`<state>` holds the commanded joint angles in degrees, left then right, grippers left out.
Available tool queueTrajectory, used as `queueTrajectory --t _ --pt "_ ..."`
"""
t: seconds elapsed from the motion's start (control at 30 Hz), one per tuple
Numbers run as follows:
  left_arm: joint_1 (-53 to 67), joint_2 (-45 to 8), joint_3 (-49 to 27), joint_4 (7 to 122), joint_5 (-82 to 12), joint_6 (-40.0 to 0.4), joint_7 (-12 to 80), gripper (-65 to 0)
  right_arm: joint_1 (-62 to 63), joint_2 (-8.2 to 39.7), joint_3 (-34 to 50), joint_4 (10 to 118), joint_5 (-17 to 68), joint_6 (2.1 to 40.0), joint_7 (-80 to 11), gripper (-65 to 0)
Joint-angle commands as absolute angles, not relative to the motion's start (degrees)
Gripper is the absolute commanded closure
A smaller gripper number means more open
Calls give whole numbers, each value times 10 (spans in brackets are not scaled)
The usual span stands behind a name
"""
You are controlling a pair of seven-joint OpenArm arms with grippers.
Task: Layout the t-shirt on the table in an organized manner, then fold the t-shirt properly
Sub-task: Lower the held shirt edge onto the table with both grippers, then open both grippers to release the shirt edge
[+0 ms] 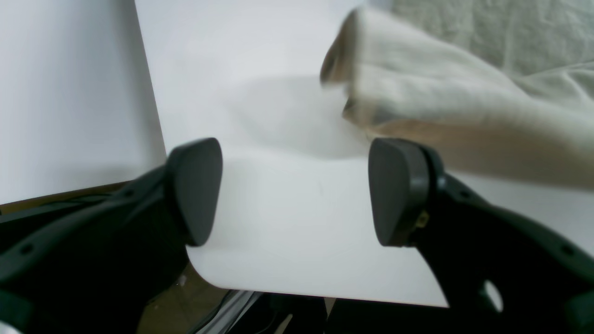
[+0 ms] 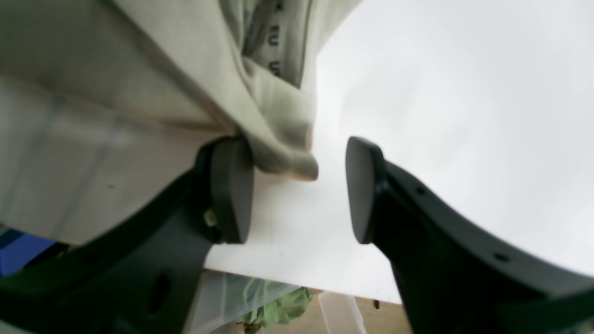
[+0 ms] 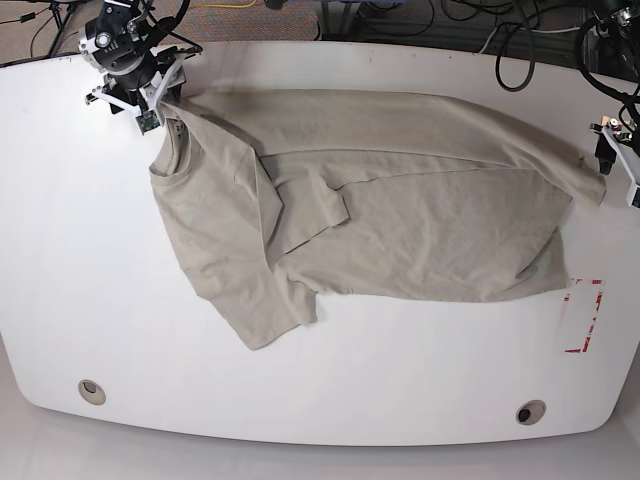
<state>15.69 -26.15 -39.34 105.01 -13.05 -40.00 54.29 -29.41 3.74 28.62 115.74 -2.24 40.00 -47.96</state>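
Observation:
The beige-grey t-shirt [image 3: 400,220] lies spread across the white table [image 3: 400,400], with one sleeve and side flap folded over its front at the left. My right gripper [image 3: 150,105] is at the collar end, far left. Its jaws stand open [image 2: 297,190], and a fold of the t-shirt [image 2: 278,148] hangs beside one finger [image 2: 232,190]. At the hem corner on the far right my left gripper [image 3: 605,150] is open too [image 1: 297,192]. Nothing sits between its fingers, and the blurred cloth corner [image 1: 417,88] is just beyond them.
Two grey grommet holes [image 3: 91,391] [image 3: 530,411] sit near the front edge. A red-outlined rectangle [image 3: 583,315] marks the right side. Cables [image 3: 500,30] run behind the table. Both grippers are close to table edges [image 1: 325,292]; a clear bin with leafy greens [image 2: 274,306] is below.

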Motion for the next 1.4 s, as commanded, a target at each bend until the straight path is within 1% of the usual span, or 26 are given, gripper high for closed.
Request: queueTrajectory --t 0.13,0.37,0.5,0.7,0.9,0.97,1.23,1.4 --pt "157 -262 -382 1031 -131 -400 541 -447 -285 55 309 1157 -22 400 -480 -308" --pt "160 -265 -385 1025 -131 -400 541 -447 -240 62 378 1147 -22 400 -480 -308" --pt "175 -266 -385 1025 -131 -400 541 -447 -226 82 383 1146 -22 400 -480 -308" --pt "186 -266 -386 1025 -131 -400 540 -447 -224 84 384 1151 -22 400 -480 -308" --pt "192 -262 -429 1035 -136 -400 543 -447 -224 80 383 1154 -17 400 -480 -308" --pt "188 -259 -436 1045 -136 -400 543 -447 -221 72 382 1153 -17 400 -480 -308" --pt "131 -210 -437 1058 -131 -400 543 -447 -173 31 378 1153 -17 400 -480 -308" --pt "73 -183 -432 1049 -131 -400 544 -449 -148 17 346 1153 -22 400 -480 -308"
